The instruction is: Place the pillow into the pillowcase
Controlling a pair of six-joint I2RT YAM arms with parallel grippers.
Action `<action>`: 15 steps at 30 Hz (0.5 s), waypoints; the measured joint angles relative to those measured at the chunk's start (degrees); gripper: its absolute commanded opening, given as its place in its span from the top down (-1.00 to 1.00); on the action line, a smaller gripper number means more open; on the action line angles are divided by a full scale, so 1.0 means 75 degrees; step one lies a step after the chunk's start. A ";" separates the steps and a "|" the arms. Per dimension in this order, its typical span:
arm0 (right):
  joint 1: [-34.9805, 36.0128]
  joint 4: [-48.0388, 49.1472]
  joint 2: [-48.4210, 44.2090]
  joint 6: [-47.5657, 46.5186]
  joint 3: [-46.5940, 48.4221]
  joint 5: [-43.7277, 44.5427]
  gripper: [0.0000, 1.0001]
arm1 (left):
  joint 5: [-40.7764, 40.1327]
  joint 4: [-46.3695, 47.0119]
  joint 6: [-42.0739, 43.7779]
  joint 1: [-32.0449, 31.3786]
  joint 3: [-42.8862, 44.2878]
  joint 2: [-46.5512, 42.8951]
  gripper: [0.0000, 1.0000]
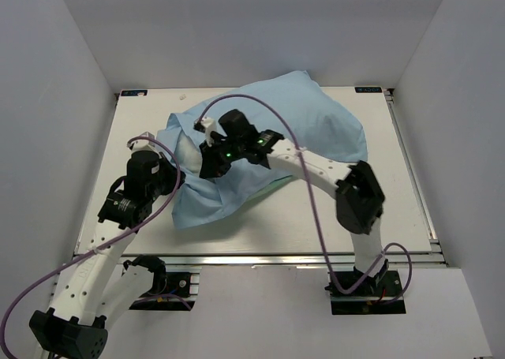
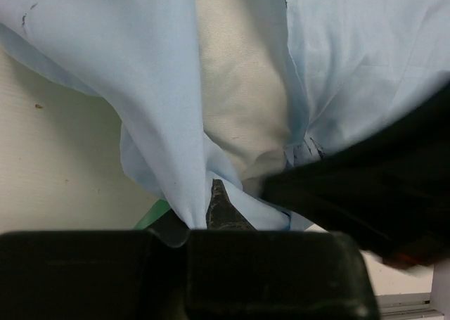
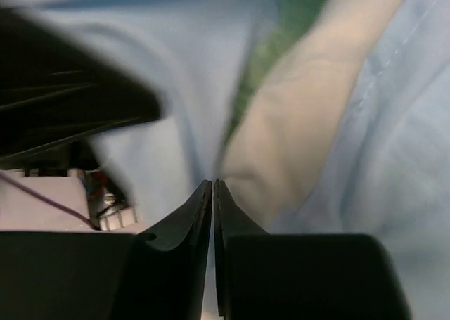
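The pillowcase (image 1: 316, 130) lies light blue side up across the table, bulging with the pillow inside. A strip of the white pillow (image 1: 187, 150) shows at its left opening. My left gripper (image 1: 180, 173) is at that opening's near edge. In the left wrist view it (image 2: 200, 214) is shut on a light blue fold of the pillowcase (image 2: 140, 74), with the pillow (image 2: 239, 102) behind. My right gripper (image 1: 211, 168) sits on top at the opening. In the right wrist view its jaws (image 3: 212, 184) are nearly shut with nothing between them, pillowcase fabric (image 3: 169, 158) and the pillow (image 3: 302, 123) beyond; the teal patterned inside (image 3: 274, 46) shows.
The white table (image 1: 410, 201) is boxed in by white walls on the left, right and back. A metal rail (image 1: 260, 258) runs along the near edge. The right arm's dark body (image 2: 373, 186) crowds the left wrist view.
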 measured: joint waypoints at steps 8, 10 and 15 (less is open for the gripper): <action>0.0079 -0.0548 0.2780 0.0312 0.1137 0.0857 0.92 | 0.0093 -0.0484 0.0376 0.0000 0.0530 0.0146 1.00; 0.0082 -0.0580 0.2844 0.0344 0.1204 0.0842 0.92 | 0.0236 -0.0624 0.0539 0.0000 0.0793 0.0335 1.00; 0.0085 -0.0533 0.2419 0.0344 0.1250 0.0720 0.89 | 0.0568 -0.0242 0.0819 0.0000 0.1215 0.0396 1.00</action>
